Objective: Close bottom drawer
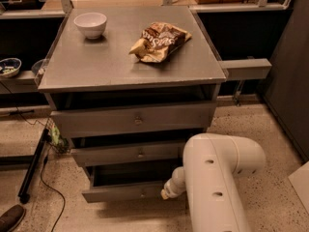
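The grey cabinet (130, 66) has three drawers. The bottom drawer (120, 193) is the lowest and stands pulled out, its dark inside showing above its narrow front panel with a tiny knob (142, 194). My gripper (167, 193) is at the end of the white arm (217, 178), low down at the right end of the bottom drawer's front panel, touching or nearly touching it. The middle drawer (130, 153) and the top drawer (133, 120) sit further in.
A white bowl (90, 24) and a brown snack bag (159, 41) lie on the cabinet top. A black stand leg and cable (34, 166) are on the floor at the left, with a shoe (10, 216) at the bottom left. A grey wall panel (289, 81) stands to the right.
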Tool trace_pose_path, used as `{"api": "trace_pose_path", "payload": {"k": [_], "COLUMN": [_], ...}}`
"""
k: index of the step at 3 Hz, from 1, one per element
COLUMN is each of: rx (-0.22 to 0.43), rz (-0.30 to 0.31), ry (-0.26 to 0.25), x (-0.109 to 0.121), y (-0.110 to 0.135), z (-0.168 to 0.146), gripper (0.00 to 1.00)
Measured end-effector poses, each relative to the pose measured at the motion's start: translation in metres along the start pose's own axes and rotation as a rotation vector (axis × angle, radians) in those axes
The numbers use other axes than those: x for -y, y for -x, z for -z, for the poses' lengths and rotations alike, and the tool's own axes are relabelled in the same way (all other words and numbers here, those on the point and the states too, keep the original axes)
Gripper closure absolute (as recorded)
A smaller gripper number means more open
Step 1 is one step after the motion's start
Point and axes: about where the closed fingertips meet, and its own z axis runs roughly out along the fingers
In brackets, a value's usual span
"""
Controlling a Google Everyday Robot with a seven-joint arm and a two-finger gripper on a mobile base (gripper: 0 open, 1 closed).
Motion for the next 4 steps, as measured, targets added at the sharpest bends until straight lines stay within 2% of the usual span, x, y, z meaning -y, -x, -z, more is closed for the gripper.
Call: {"api": "trace_pose_path", "payload": {"k": [4], "rx": [0.044], "rz": [-0.003], "ry": [-0.042], "x": [0.002], "y": [0.015], "z": [0.005], "gripper": [1.0]}}
